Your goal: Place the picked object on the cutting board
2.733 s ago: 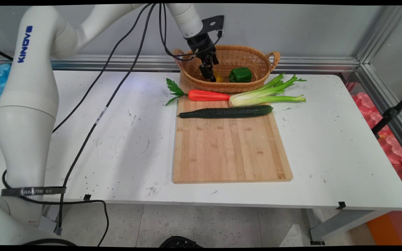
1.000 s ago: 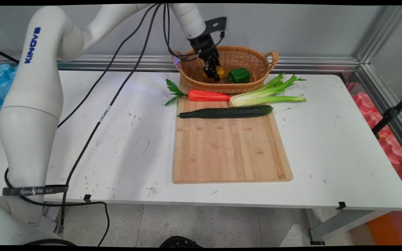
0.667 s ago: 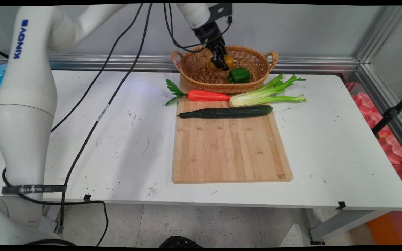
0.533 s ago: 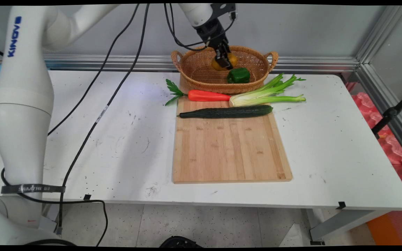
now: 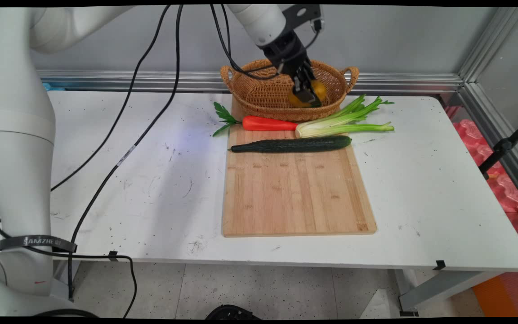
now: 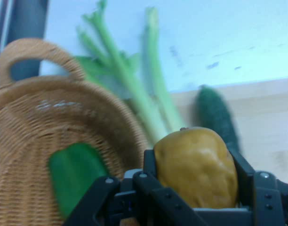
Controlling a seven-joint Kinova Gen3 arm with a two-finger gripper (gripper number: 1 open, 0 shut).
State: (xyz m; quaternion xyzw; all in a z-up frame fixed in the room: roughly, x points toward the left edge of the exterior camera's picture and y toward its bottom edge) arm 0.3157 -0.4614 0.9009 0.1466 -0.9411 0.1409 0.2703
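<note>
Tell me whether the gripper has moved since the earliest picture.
Yes. The gripper, shut on a yellow-brown potato, has risen off the wicker basket's left floor and shifted toward its right end, over the green pepper.

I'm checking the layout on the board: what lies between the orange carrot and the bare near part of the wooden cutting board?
In the main view, the long dark green cucumber lies across the board there.

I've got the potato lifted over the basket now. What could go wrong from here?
The gripper pinches the rounded potato only at its sides, so it could slip out. It hangs low over the basket, so moving sideways might clip the wicker. A drop could land on the green pepper or celery.
</note>
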